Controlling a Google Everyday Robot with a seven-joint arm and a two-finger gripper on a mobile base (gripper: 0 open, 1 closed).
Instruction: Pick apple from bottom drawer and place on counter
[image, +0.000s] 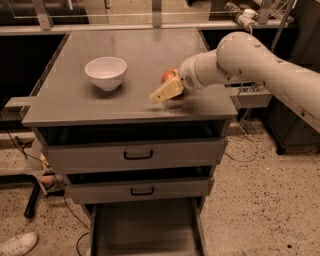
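Red apple (169, 75) is out of the open bottom drawer (145, 231), low at the counter (135, 55), tight against the claw (160, 95); whether the claw grips it I cannot tell. Release is probably done.

The gripper (166, 91), matt tan plastic by the look, is hanging low over the counter (75, 100), whose smooth grey top is glinting faintly under the jaws. The apple (169, 76) just behind them is showing smooth skin (slightly shiny), and the bowl (106, 72), well apart, is gleaming glossy.
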